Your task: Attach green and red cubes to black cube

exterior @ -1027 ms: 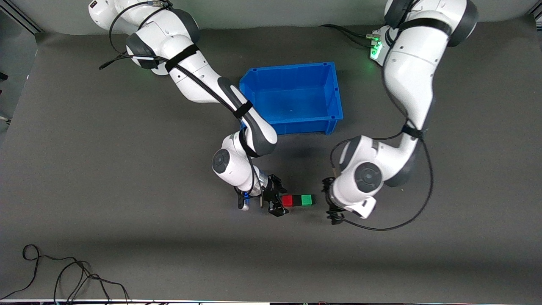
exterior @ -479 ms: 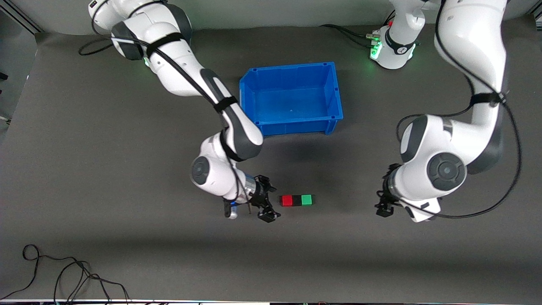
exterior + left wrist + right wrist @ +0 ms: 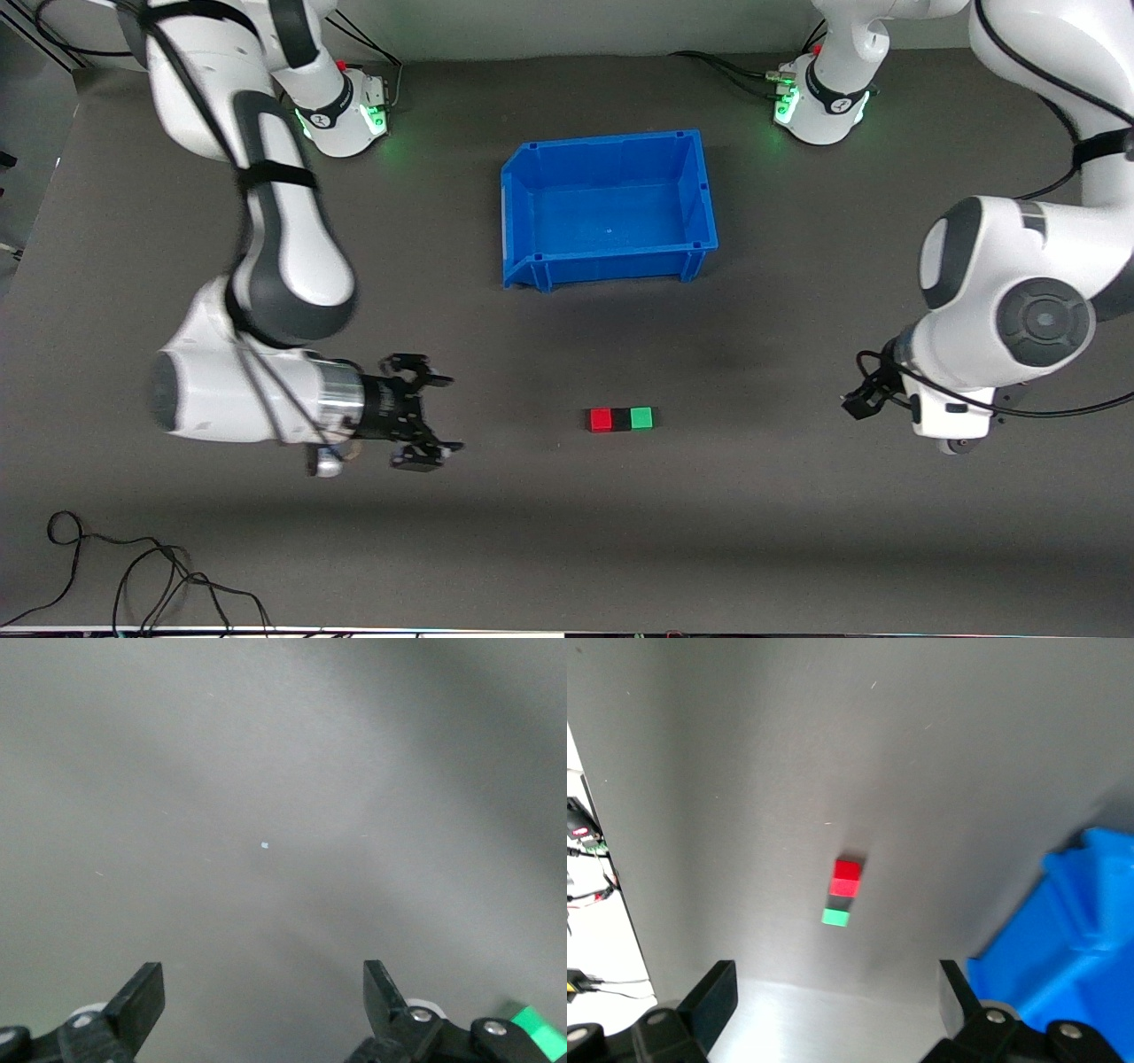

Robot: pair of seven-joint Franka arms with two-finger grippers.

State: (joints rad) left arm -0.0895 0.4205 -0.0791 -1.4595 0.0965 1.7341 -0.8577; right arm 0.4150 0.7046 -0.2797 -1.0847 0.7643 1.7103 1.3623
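The red cube (image 3: 601,419), the black cube (image 3: 621,420) and the green cube (image 3: 642,417) lie touching in one straight row on the dark table, black in the middle. The right wrist view shows the same row: red cube (image 3: 848,877), black cube (image 3: 842,901), green cube (image 3: 835,918). My right gripper (image 3: 440,415) hangs open and empty, apart from the row, toward the right arm's end. Its fingers frame bare table in its own view (image 3: 833,992). My left gripper (image 3: 862,397) is open and empty toward the left arm's end, over bare table (image 3: 263,992).
An empty blue bin (image 3: 608,266) stands farther from the front camera than the cube row; a corner of it, the blue bin (image 3: 1063,930), shows in the right wrist view. Loose black cables (image 3: 133,576) lie at the table's near edge by the right arm's end.
Both grippers have pulled away from the cube row, each toward its own arm's end of the table. The three cubes have stayed in place together.
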